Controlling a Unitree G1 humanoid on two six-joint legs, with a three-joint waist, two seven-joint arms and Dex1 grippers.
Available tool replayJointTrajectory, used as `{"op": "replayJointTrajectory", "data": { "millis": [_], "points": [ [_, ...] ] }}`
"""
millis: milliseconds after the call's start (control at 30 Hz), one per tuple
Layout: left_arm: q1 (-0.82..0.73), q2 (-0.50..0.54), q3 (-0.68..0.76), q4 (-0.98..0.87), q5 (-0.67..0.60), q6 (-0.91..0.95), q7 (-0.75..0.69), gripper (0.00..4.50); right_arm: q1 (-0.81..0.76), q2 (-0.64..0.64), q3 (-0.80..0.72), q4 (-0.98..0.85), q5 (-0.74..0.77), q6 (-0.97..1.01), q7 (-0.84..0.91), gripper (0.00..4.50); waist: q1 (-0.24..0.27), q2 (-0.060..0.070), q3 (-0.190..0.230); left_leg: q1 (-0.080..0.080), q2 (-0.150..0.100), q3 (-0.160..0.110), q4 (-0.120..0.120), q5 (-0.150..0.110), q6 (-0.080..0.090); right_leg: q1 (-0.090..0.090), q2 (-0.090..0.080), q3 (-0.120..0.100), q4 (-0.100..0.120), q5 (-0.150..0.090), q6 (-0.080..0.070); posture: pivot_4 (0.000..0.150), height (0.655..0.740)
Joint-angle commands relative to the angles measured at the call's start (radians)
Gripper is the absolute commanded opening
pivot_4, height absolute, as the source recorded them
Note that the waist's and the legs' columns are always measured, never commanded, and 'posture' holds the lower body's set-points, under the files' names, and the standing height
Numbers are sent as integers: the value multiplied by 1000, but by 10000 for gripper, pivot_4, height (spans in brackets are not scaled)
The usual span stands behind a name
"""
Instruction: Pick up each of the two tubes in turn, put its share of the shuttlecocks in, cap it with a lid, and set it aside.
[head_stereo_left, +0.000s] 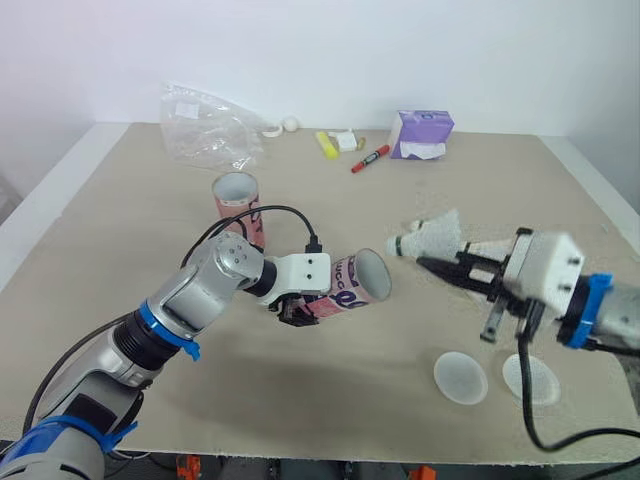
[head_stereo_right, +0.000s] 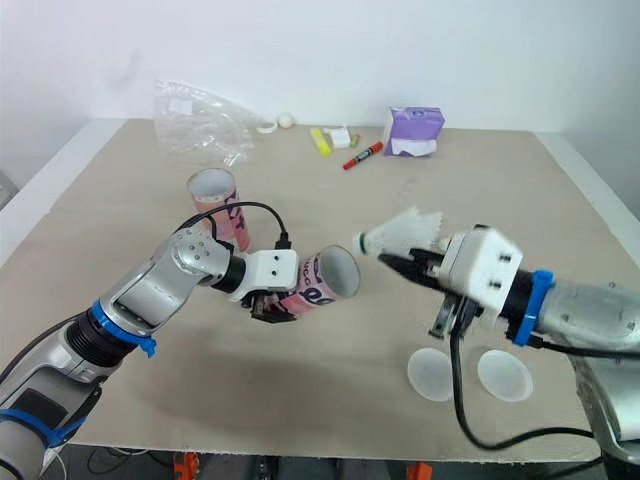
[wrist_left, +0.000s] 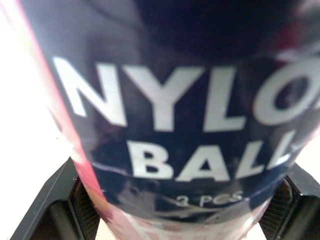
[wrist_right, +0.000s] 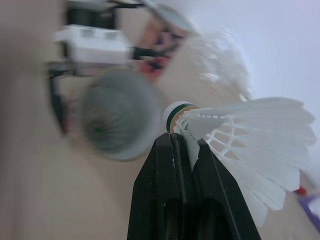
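Clamping a glossy tube (head_stereo_left: 355, 283) crosswise in the left gripper (head_stereo_left: 298, 312), with the black fingers (wrist_left: 47, 217) pressing on opposite sides of its round wall, closed only as far as the tube allows. Holding it nearly on its side above the bench (head_stereo_left: 110, 210), with the open round mouth pointing toward the right gripper (head_stereo_left: 432, 266). Showing white block print, "NYLO" and "BALL", on a dark band in the left wrist view, with a pink stripe along one edge and the rest of the lettering cut off.

Pinching a white shuttlecock (head_stereo_left: 428, 240) in the right gripper, almost fully closed on the ribbed, net-like skirt just behind the rounded cork with its green band. Aiming the cork end at the tube's mouth, near it but not touching.

Showing the second tube (head_stereo_left: 237, 205) farther back, pink, upright and open-topped, with its lower part hidden behind the left arm. Also showing two flat, round, frosted lids (head_stereo_left: 460, 377) side by side on the bench near the front edge, one crossed by the right arm's black cable.

Making out more white shuttlecocks just behind the right gripper, partly hidden. Showing along the far edge a crumpled clear plastic bag (head_stereo_left: 205, 130), a purple tissue box (head_stereo_left: 422, 133) and a red marker (head_stereo_left: 370, 158).
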Motion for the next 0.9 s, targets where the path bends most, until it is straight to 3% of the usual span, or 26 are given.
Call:
{"op": "replayJointTrajectory", "data": {
  "millis": [33, 267, 300, 367, 400, 600, 767, 900],
  "points": [
    [6, 4, -13, 23, 15, 4, 2, 36564, 2, -17, 16, -19, -42, -68, 26, 300, 0, 0, 0, 0, 0, 0, 0, 0, 0, 0, 0, 0, 0, 0, 0, 1500, 7400],
    [2, 2, -10, 23, 16, 9, 5, 36564, -7, -6, 119, -2, -98, -124, 41, 300, 0, 0, 0, 0, 0, -1, 0, 1, 1, 0, 0, -1, 0, 0, -2, 1500, 7400],
    [2, 2, -10, 23, 16, 10, 5, 36564, -5, -6, 125, 1, -102, -129, 43, 5235, 0, 0, 0, 0, 0, -1, 0, 1, 0, 0, 0, 0, 0, 0, -2, 1500, 7400],
    [1, 2, -10, 21, 16, 12, 5, 36564, -10, 2, 117, 9, -90, -120, 34, 9547, 0, 0, 0, 0, 0, -1, 0, 1, 0, 0, 0, 0, 0, 0, -2, 1500, 7400],
    [1, 2, -10, 21, 16, 13, 5, 36564, -11, 6, 107, 9, -74, -107, 29, 16379, 0, 0, 0, 0, 0, -1, 0, 1, 0, 0, 0, 0, 0, 0, -2, 1500, 7400],
    [-5, 1, -12, 28, 17, 8, 3, 36564, 69, 105, -61, 28, 119, 88, -108, 44111, 3, -1, 0, 0, 0, -3, 0, 1, 0, 0, 0, -2, 0, 0, -2, 1500, 7400],
    [-10, -9, -19, 27, 18, 6, 4, 36564, 159, 223, -183, 233, 94, 175, -279, 44905, 4, -2, 0, 0, 0, -2, 0, 1, 0, 1, 0, -2, 0, 0, -3, 1500, 7400],
    [-11, -12, -22, 23, 18, 6, 3, 36564, 151, 260, -194, 379, 52, 188, -351, 44905, 2, 2, -1, 0, 0, 0, 0, 1, 1, 0, -1, 0, 0, 1, -3, 1500, 7400]
  ]
}}
